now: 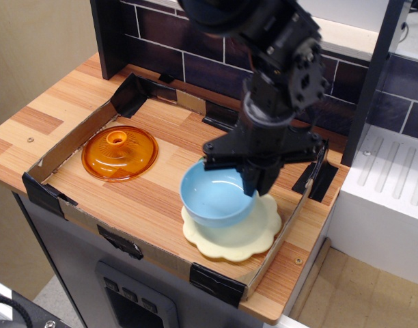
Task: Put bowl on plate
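The light blue bowl (216,193) hangs tilted just above the left part of the cream scalloped plate (257,231), which lies at the front right of the cardboard tray. My black gripper (255,186) is shut on the bowl's right rim, coming down from above. Whether the bowl's base touches the plate is hidden.
A translucent orange lid with a knob (119,150) lies at the left of the cardboard tray (65,143). The tray sits on a wooden counter against a dark tiled wall. A white sink unit (393,184) stands to the right. A dark post (373,75) rises at the right.
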Controlling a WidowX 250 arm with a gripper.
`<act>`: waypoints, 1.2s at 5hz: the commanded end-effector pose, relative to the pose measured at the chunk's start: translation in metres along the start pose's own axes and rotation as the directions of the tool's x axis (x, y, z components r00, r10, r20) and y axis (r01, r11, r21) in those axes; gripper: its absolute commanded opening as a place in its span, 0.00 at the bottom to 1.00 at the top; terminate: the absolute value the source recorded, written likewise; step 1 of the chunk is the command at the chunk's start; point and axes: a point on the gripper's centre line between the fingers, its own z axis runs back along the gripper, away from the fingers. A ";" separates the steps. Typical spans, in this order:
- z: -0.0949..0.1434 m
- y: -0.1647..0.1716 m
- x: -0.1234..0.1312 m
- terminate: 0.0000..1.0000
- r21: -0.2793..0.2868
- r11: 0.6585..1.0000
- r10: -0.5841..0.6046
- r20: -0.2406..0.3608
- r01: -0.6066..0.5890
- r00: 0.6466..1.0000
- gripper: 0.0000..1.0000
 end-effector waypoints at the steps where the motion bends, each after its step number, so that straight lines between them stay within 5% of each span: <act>1: 0.006 -0.014 0.004 0.00 -0.042 0.996 0.078 -0.001 -0.078 0.997 0.00; 2: 0.004 -0.011 0.009 0.00 -0.020 0.997 0.078 0.004 -0.078 0.997 1.00; 4: 0.007 -0.010 0.011 0.00 -0.020 0.997 0.074 -0.013 -0.074 0.997 1.00; 6: 0.052 -0.007 0.026 0.00 -0.061 0.995 0.074 -0.022 -0.075 0.997 1.00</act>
